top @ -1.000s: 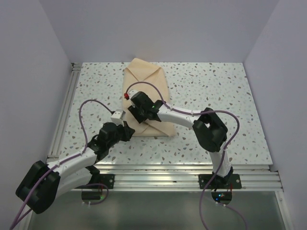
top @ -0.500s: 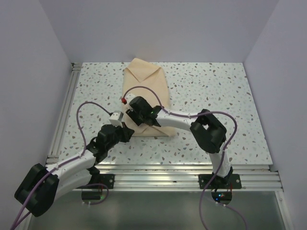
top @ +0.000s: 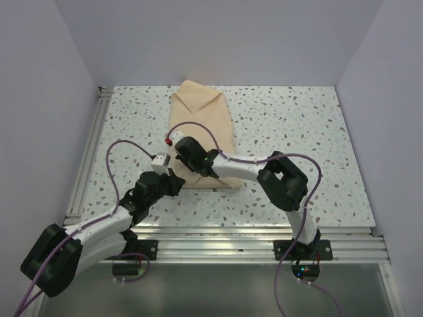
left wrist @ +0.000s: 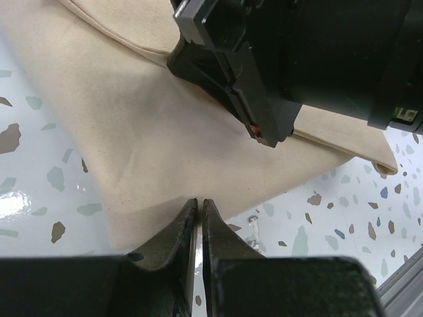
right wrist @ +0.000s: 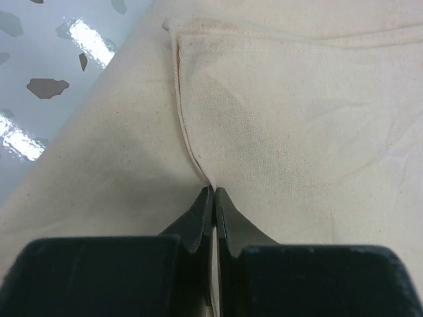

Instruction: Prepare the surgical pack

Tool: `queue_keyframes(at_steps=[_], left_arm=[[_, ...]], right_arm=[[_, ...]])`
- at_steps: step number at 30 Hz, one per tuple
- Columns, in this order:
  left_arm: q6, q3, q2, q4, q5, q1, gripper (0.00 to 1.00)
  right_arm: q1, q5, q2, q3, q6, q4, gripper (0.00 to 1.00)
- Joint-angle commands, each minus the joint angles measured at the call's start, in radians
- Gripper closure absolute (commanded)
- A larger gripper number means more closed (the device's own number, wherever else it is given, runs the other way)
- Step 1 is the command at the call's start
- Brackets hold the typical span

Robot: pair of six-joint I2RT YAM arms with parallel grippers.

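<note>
Overhead tells you placement only: the folded wrap sheet [top: 201, 109] lies left of centre on the counter [top: 284, 125], reaching its far edge. Both arms stretch low over its near end.

Right wrist view: right gripper [right wrist: 213, 191] closed, pinching a hem.

Left wrist view: left gripper [left wrist: 199, 201] tips nearly touching at the near edge; hold on the cloth indeterminate.

Matt cloth on a glossy speckled desk

The wrap sheet [top: 201, 119] is beige woven cloth, matt and softly creased, with a stitched hem whose fine thread shows in the right wrist view. The desk [top: 284, 125] is smooth and white, flecked grey and brown, and shiny enough to throw bright glare patches. Ribbed bare-metal rails [top: 225, 238] with a dull sheen line its near and left edges. The left fingers [left wrist: 175, 234] and right fingers [right wrist: 192, 228] look like matt black plastic.
</note>
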Motion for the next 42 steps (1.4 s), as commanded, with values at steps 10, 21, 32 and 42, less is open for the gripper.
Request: queue_keyframes(at_steps=[10,21,32,42], left_arm=[[0.011,0.004,0.023,0.054,0.006,-0.006,0.91],[0.010,0.029,0.010,0.019,0.006,-0.005,0.86],[-0.036,0.222,-0.064,-0.248,-0.147,-0.005,0.47],[-0.026,0.388,0.170,-0.257,-0.103,0.233,0.32]], right_arm=[[-0.003,-0.011,0.024,0.146,0.036,-0.004,1.00],[-0.011,-0.112,0.035,0.157,0.093,-0.001,0.63],[-0.172,-0.273,-0.222,0.039,0.283,-0.066,0.46],[-0.356,-0.226,-0.456,-0.228,0.374,-0.172,0.44]])
